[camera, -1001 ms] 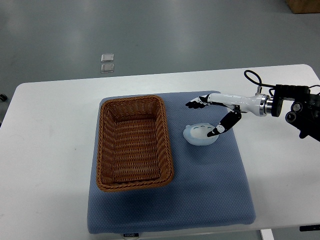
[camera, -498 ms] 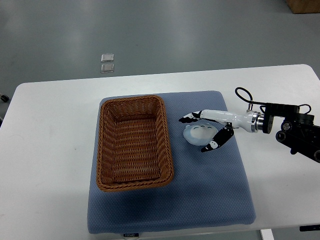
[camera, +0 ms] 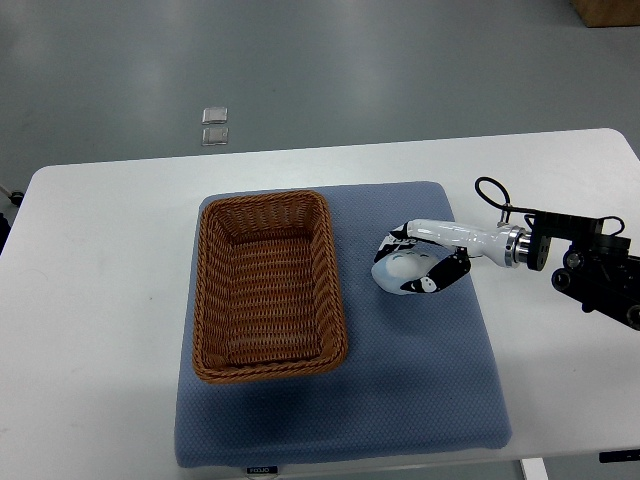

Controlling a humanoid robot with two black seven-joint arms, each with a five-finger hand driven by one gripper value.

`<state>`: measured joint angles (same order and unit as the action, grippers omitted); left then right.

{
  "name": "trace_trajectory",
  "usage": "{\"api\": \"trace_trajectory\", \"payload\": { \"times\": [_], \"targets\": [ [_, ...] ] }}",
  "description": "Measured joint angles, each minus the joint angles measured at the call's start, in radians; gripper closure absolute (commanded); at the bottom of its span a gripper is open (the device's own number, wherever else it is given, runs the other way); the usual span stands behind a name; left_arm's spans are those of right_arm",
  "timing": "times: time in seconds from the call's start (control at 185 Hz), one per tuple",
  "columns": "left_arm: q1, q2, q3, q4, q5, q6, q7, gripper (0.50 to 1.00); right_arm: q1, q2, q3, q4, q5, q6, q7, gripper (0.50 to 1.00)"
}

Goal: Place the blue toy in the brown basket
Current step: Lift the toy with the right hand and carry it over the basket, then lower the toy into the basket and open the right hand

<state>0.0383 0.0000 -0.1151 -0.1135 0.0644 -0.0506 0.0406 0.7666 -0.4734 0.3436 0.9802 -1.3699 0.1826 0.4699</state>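
Observation:
A pale blue toy (camera: 400, 270) lies on the blue-grey mat (camera: 400, 400), just right of the brown wicker basket (camera: 268, 286). My right hand (camera: 412, 262) comes in from the right edge and its black-tipped fingers (camera: 431, 283) are curled around the toy from above and from the near side. The toy still rests on the mat. Nothing is inside the basket. My left arm does not show.
The mat covers the middle of a white table (camera: 110, 300). Two small clear squares (camera: 214, 125) lie on the grey floor beyond the table's far edge. My right forearm with its black wrist unit (camera: 590, 270) hangs over the table's right side.
The right hand moved left and down onto the toy, and its spread fingers have closed around it. The toy has barely shifted.

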Motion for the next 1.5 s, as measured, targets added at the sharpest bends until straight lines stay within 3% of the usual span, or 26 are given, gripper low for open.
{"api": "trace_trajectory", "payload": {
  "times": [0.027, 0.243, 0.46, 0.72, 1.006, 1.255, 1.499],
  "targets": [
    [0.0, 0.0, 0.0, 0.0, 0.0, 0.0, 0.0, 0.5, 0.0, -0.001, 0.0, 0.0, 0.0, 0.0, 0.0, 1.0],
    [0.0, 0.0, 0.0, 0.0, 0.0, 0.0, 0.0, 0.5, 0.005, -0.011, 0.015, 0.0, 0.013, 0.0, 0.01, 1.0],
    [0.0, 0.0, 0.0, 0.0, 0.0, 0.0, 0.0, 0.5, 0.027, 0.002, 0.05, 0.01, 0.022, 0.01, 0.066, 1.0],
    [0.0, 0.0, 0.0, 0.0, 0.0, 0.0, 0.0, 0.5, 0.099, 0.11, 0.054, 0.014, 0.04, 0.012, 0.108, 1.0],
    [0.0, 0.0, 0.0, 0.0, 0.0, 0.0, 0.0, 0.5, 0.143, 0.271, 0.054, 0.009, 0.044, 0.0, 0.095, 1.0],
    [0.0, 0.0, 0.0, 0.0, 0.0, 0.0, 0.0, 0.5, 0.154, 0.409, 0.046, -0.042, 0.041, -0.001, 0.023, 1.0],
    [0.0, 0.0, 0.0, 0.0, 0.0, 0.0, 0.0, 0.5, 0.13, 0.447, 0.035, -0.064, 0.039, -0.002, 0.015, 1.0]
  ]
}}
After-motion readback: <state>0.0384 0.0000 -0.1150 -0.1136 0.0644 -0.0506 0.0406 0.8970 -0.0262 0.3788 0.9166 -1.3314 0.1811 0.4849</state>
